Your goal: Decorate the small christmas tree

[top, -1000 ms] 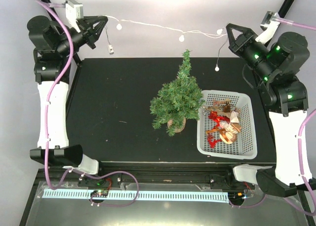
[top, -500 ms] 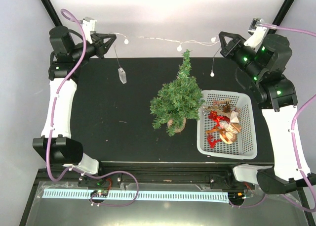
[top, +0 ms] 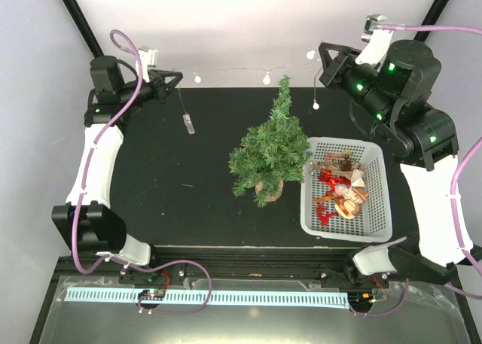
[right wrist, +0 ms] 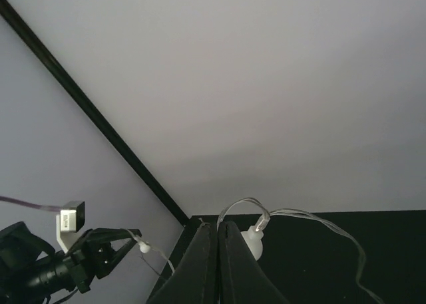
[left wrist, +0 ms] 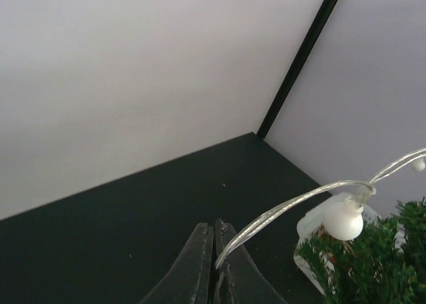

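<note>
The small christmas tree (top: pixel 269 150) stands upright on its tan base at the middle of the black table. A string of white bulb lights (top: pixel 265 78) hangs in the air behind the tree top, stretched between my two grippers. My left gripper (top: pixel 178 79) is shut on the wire's left part; a small battery box (top: pixel 187 123) dangles below it. In the left wrist view the wire (left wrist: pixel 293 203) leaves the closed jaws toward a bulb (left wrist: pixel 343 219) and the tree (left wrist: pixel 373 261). My right gripper (top: pixel 322 58) is shut on the wire's right part, a bulb (right wrist: pixel 253 241) beside its jaws.
A white basket (top: pixel 380 208) with several red and tan ornaments (top: pixel 343 190) sits right of the tree, almost touching its branches. A loose wire end with a bulb (top: pixel 315 104) hangs below my right gripper. Black frame posts stand at the back corners.
Both grippers moved inward toward the tree, carrying the light string; it now hangs shorter, just behind the tree top. The battery box swung along on the left.
</note>
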Tool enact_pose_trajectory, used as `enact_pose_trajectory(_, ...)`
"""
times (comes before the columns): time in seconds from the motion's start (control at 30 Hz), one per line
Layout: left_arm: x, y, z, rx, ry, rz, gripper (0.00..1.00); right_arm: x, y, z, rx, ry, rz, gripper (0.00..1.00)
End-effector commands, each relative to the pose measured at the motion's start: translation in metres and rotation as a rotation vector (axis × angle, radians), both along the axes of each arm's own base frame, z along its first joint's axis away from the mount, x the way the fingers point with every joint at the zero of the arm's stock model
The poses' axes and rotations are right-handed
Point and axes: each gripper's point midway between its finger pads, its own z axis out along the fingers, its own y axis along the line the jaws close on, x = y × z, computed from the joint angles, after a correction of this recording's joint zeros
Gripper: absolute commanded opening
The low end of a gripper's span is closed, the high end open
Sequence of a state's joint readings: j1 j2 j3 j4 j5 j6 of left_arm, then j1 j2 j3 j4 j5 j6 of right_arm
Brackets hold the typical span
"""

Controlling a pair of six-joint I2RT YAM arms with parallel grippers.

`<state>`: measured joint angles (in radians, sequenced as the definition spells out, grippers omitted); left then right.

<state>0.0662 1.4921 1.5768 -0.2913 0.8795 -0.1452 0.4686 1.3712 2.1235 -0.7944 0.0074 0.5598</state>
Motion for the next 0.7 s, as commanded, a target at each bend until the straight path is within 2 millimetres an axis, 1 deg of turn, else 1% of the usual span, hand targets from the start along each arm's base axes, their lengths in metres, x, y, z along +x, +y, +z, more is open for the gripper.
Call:
enact_pose_trajectory(0.0, -0.02, -0.003, 0.002, 0.037, -0.054, -0.019, 0.02, -0.008, 0.005, -0.017, -0.152, 0.056, -0.058, 0.01)
enact_pose_trajectory(0.13, -0.026, -0.005, -0.012, 0.062, -0.041, -0.03, 0.02, -0.012, 0.01, -0.03, -0.181, 0.09, -0.065, 0.01)
enact_pose_trajectory(0.27, -0.033, -0.005, -0.025, 0.084, -0.029, -0.034, 0.02, -0.019, 0.012, -0.034, -0.2, 0.105, -0.069, 0.01)
enact_pose_trajectory(0.47, -0.04, -0.005, -0.031, 0.104, -0.039, -0.028, 0.02, -0.034, 0.015, -0.029, -0.212, 0.098, -0.056, 0.01)
enact_pose_trajectory(0.67, -0.049, -0.005, -0.027, 0.118, -0.068, -0.025, 0.02, -0.047, 0.014, -0.019, -0.17, 0.079, -0.021, 0.01)
